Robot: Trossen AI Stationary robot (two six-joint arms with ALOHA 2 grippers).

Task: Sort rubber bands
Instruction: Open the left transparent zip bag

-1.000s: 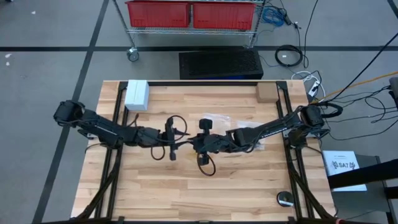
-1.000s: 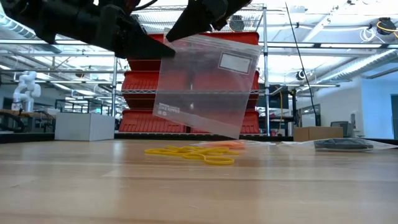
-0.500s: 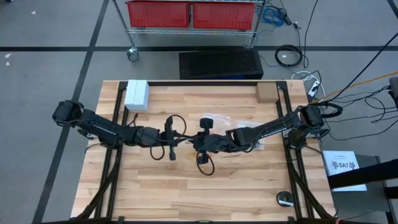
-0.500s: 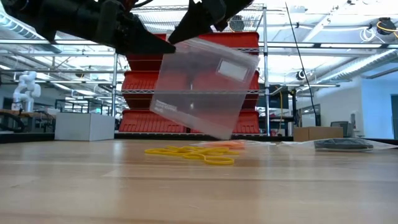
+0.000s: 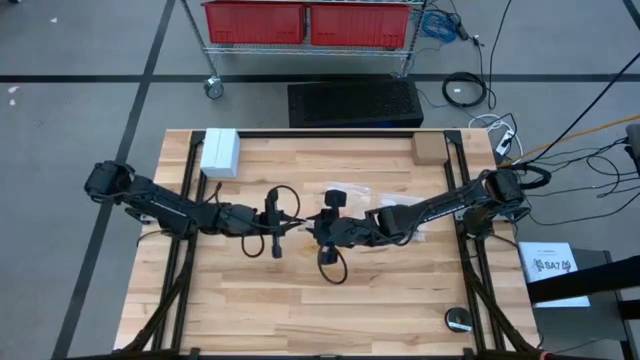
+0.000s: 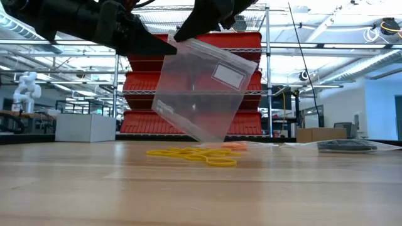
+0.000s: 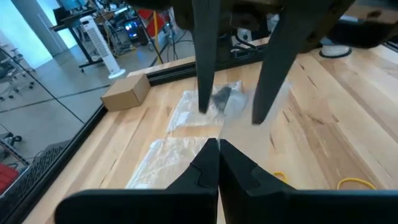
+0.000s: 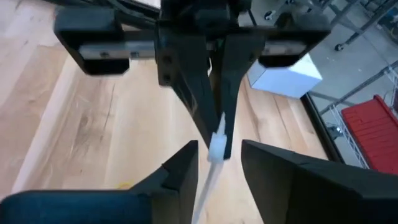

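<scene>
Bag [image 6: 201, 91] has swung further, left gripper [image 6: 164, 46] clamping its rim, right gripper [image 8: 214, 158] parted; bands [image 6: 195, 154] light, floppy—pinch one strand.

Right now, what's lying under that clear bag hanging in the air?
Under the clear bag, yellow rubber bands and some orange ones lie on the table. The bag's lower corner partly hides them.

left gripper [image 7: 217, 146] jaws shut, right gripper [image 7: 231, 115] open beyond, clear bags [image 7: 186, 134]

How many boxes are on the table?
2, both at the table's back edge: a white box on the left arm's side, a brown cardboard box on the right arm's. None looks hidden.
</scene>
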